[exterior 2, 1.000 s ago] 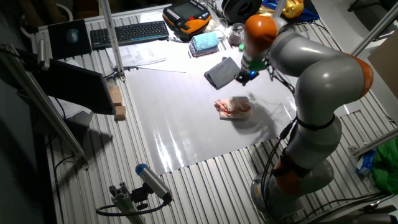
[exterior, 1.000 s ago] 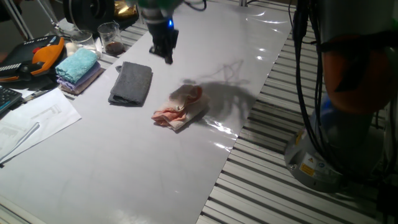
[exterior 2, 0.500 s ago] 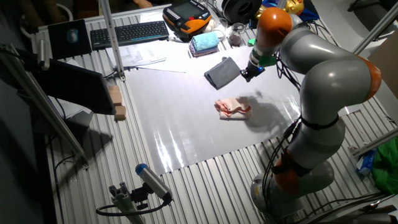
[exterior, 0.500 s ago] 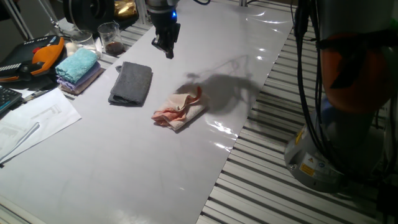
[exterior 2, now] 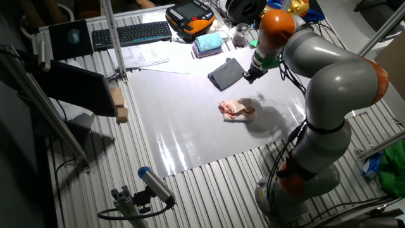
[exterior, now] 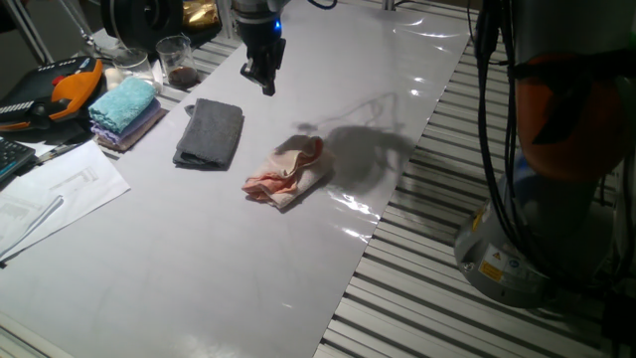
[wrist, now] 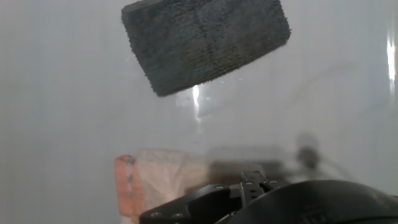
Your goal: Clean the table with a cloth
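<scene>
Teal towel (exterior: pixel 124 102) stacked far left, grey cloth (exterior: pixel 210 132) beside it, then pink cloth (exterior: pixel 288 171) crumpled mid-bench (exterior: pixel 199 259), untouched. Pincer (exterior: pixel 264 82) now hovering high over the gap between the grey cloth and the pink one, almost still over the last second; probably means wiping not begun and a fresh descent needed. Fingertips hidden in hand view; cannot tell whether apart or together.

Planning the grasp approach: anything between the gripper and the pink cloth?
Nothing visible. The gripper hangs above the table, over the gap between the dark grey cloth and the pink one. The pink cloth lies apart on bare surface, and the grey cloth sits off to the side of that line.
</scene>
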`<action>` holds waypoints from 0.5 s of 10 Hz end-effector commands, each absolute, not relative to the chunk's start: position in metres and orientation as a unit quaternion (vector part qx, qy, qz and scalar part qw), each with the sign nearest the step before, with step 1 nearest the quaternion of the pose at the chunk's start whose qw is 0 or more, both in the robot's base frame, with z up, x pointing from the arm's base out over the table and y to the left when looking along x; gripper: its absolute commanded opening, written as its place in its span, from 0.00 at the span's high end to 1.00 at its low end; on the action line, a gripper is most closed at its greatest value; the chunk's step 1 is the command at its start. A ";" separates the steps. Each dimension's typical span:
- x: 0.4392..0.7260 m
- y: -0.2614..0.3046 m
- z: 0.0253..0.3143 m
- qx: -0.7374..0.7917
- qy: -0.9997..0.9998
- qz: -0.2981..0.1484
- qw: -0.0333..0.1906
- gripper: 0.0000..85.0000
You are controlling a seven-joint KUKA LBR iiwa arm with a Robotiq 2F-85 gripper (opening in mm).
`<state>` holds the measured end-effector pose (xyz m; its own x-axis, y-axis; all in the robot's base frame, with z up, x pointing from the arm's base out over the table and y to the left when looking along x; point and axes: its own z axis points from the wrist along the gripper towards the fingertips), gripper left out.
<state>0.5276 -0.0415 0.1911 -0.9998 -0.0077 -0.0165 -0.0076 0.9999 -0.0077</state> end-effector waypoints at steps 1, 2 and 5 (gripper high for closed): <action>0.526 -0.039 0.190 -0.006 1.000 -0.004 0.008 1.00; 0.526 -0.037 0.189 -0.012 1.000 -0.005 0.009 1.00; 0.526 -0.037 0.189 -0.003 1.000 -0.003 0.009 1.00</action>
<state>0.5261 -0.0371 0.1886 -0.9998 -0.0048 -0.0204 -0.0047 1.0000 -0.0024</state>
